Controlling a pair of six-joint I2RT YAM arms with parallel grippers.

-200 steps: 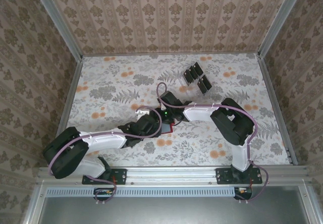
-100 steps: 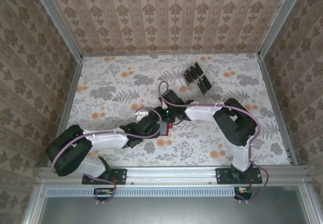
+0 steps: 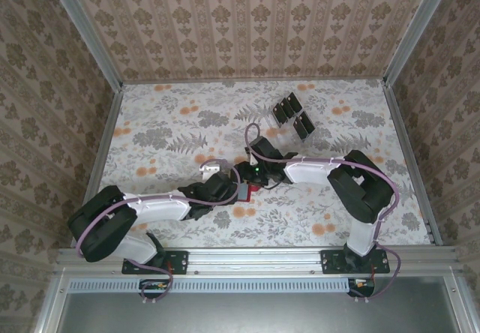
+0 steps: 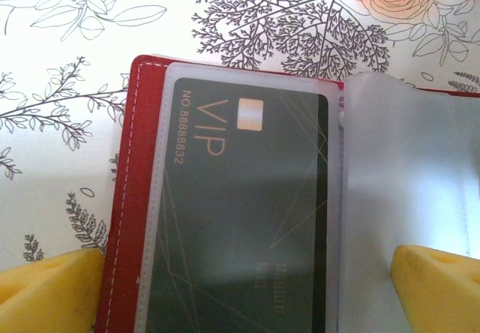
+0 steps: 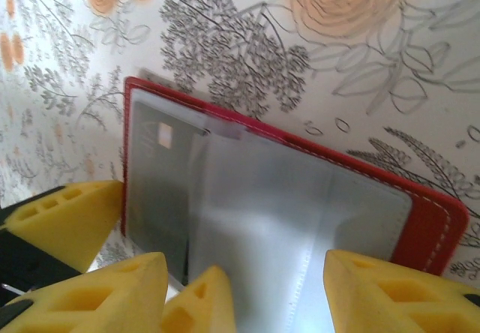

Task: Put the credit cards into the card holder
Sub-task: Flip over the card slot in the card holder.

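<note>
The card holder (image 4: 127,198) lies open on the flowered table, red with clear inner sleeves. One black credit card (image 4: 247,213), marked VIP, sits inside the left sleeve. My left gripper (image 4: 247,295) is open, one yellow fingertip (image 4: 52,292) off the holder's left edge and the other on the right sleeve. My right gripper (image 5: 247,303) is open above the clear sleeves (image 5: 277,220), and the card holder (image 5: 427,220) spreads under it. From above, both grippers meet over the card holder (image 3: 252,190): left gripper (image 3: 232,186), right gripper (image 3: 249,174). More credit cards (image 3: 283,110) stand in a rack.
A clear slotted rack (image 3: 292,120) stands behind the grippers toward the back of the table. Patterned walls close in the table on three sides. The left gripper's yellow fingers (image 5: 67,220) show in the right wrist view.
The right arm's elbow has swung to the right and its gripper has shifted slightly right. The left gripper has barely moved at the holder. More of the red holder shows.
</note>
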